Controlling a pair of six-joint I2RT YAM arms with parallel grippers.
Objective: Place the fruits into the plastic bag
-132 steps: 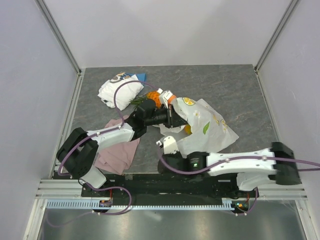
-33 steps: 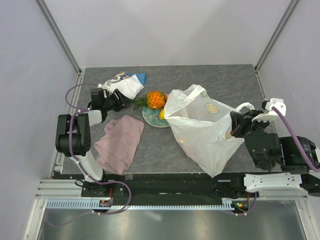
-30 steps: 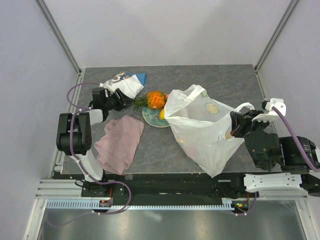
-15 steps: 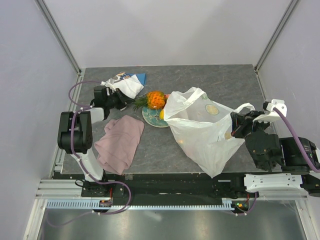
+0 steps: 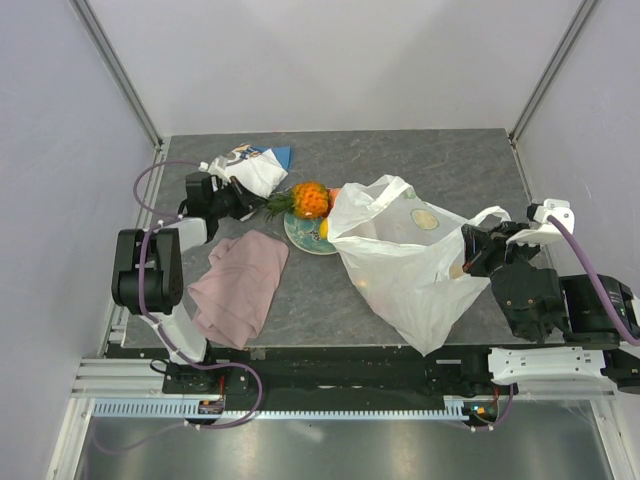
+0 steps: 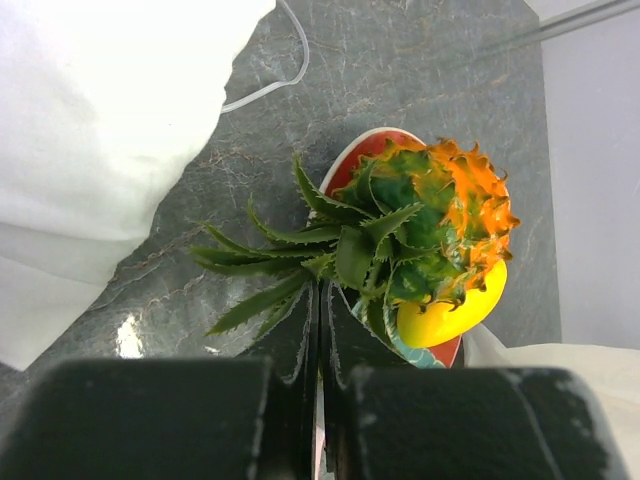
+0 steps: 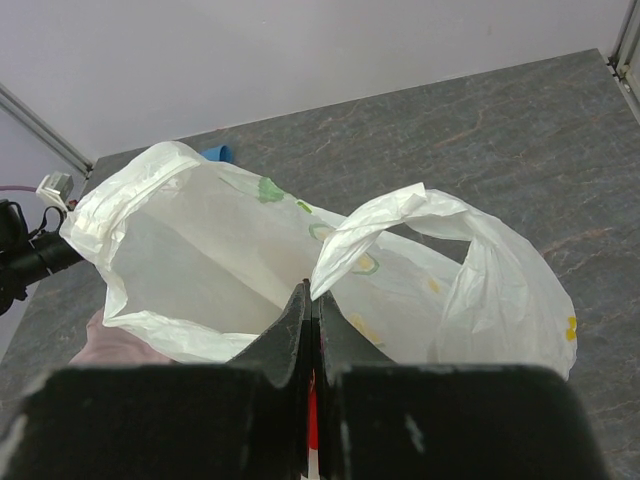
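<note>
The plastic bag [image 7: 200, 270] is thin, translucent, crinkled film. The pineapple [image 6: 440, 225] is rough and spiky, and the mango [image 6: 450, 318] at its five o'clock is smooth and glossy. The table [image 5: 450, 165] is matt grey, veined like stone. My left pincer [image 6: 321, 292] is matt black.

Both look the same to me: the left arm [image 5: 150, 275] and right arm [image 5: 560, 310] have chunky black joint housings with white shell pieces, and each trails a purple cable [image 5: 147, 183]. The gripper fingers [image 6: 200, 420] are plain matte black wedges that taper to narrow tips. Tiny red bits by the bases, connectors maybe.
</note>
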